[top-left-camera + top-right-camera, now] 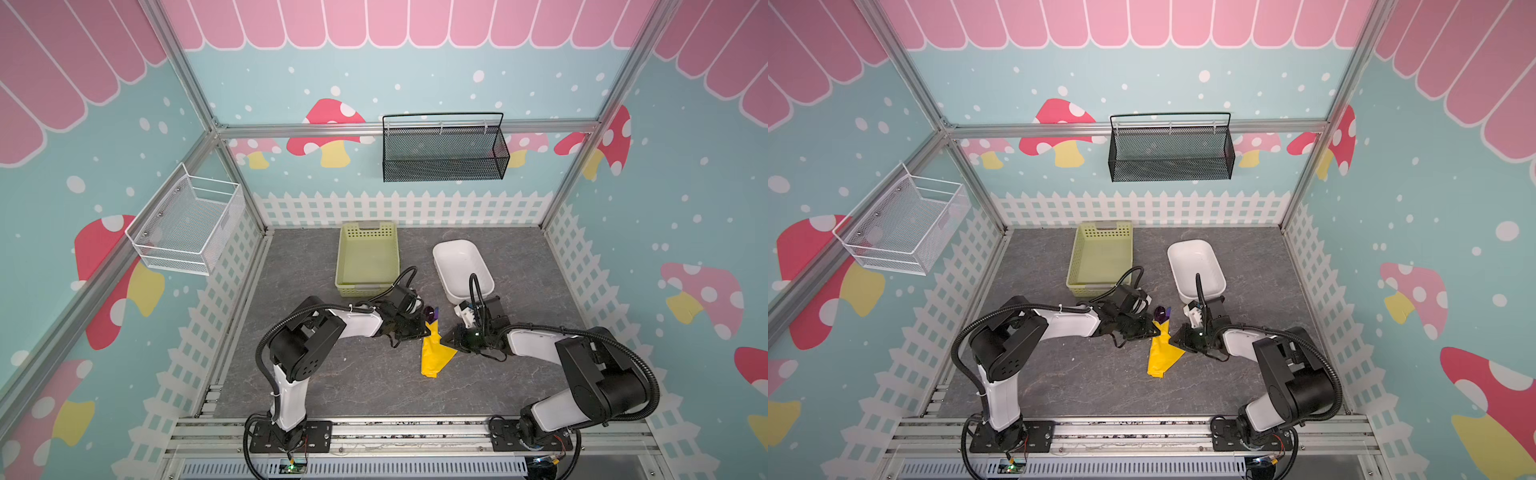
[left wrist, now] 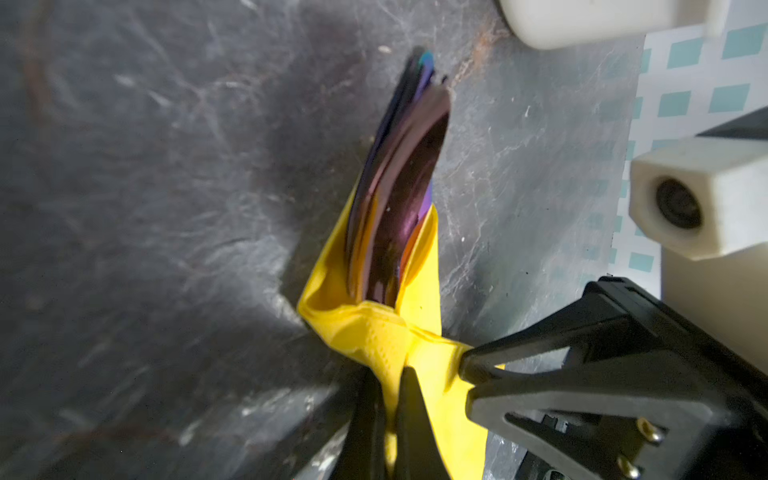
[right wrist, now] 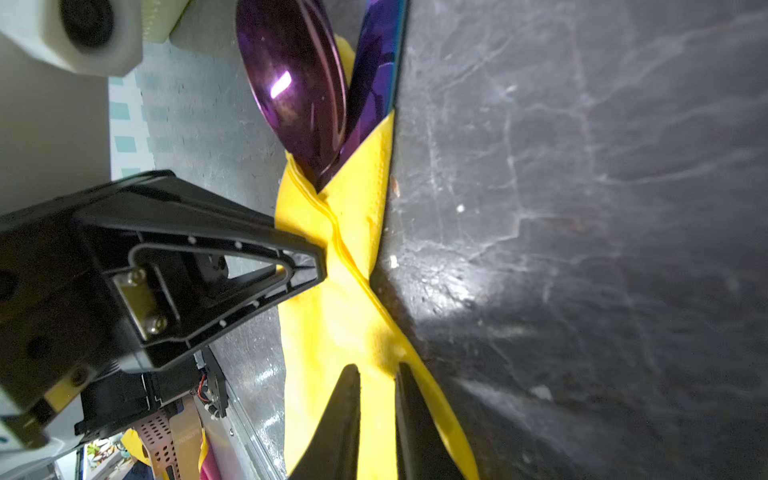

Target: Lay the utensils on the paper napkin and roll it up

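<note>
Napkin (image 1: pixel 434 353) is wrapped around utensils (image 1: pixel 431 312) on desk (image 1: pixel 332 382), just 6 o'clock of centre. Purple heads poke out its 12 o'clock end. Left fingers (image 2: pixel 415 419) pinch the paper from 9 o'clock. Right fingers (image 3: pixel 340 415) at 3 o'clock, slightly parted, tips at the paper.

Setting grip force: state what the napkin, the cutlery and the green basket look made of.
The napkin: thin matte paper, creased and embossed. The cutlery: likely metal, mirror-glossy purple sheen with sharp reflections. The green basket: seemingly matte moulded plastic, perforated walls.
</note>
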`<state>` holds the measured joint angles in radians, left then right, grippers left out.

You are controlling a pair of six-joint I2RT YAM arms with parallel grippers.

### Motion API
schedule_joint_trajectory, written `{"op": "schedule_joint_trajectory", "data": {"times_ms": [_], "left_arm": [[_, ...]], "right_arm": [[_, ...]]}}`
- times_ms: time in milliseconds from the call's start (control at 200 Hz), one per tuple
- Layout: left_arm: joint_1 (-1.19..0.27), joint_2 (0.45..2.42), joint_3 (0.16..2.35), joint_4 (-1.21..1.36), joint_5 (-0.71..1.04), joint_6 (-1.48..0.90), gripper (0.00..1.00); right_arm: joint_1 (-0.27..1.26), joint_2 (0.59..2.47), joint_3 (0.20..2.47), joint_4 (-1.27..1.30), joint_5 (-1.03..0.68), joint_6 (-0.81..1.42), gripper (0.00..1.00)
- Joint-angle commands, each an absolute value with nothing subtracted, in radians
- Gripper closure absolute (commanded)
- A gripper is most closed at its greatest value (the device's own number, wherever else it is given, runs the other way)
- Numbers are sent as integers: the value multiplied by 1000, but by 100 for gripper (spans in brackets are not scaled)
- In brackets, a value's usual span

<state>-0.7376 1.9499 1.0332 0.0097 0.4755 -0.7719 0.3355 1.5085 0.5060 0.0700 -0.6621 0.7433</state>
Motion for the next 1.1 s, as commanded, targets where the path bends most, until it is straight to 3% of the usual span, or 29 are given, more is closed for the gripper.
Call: {"op": "schedule_joint_trajectory", "data": {"times_ms": [0,415,1096], "left_arm": [[-736,1956,984,-30,454,-784,100],[-726,1904,930,116,508,-838,100],[-715,1829,908,253,566,-899,100]], "right_arm": [[340,1519,481,131,-729,761,77],[340,1570,456,223,-805,797,68],[340,1586,450,300,-885,831,64]]}}
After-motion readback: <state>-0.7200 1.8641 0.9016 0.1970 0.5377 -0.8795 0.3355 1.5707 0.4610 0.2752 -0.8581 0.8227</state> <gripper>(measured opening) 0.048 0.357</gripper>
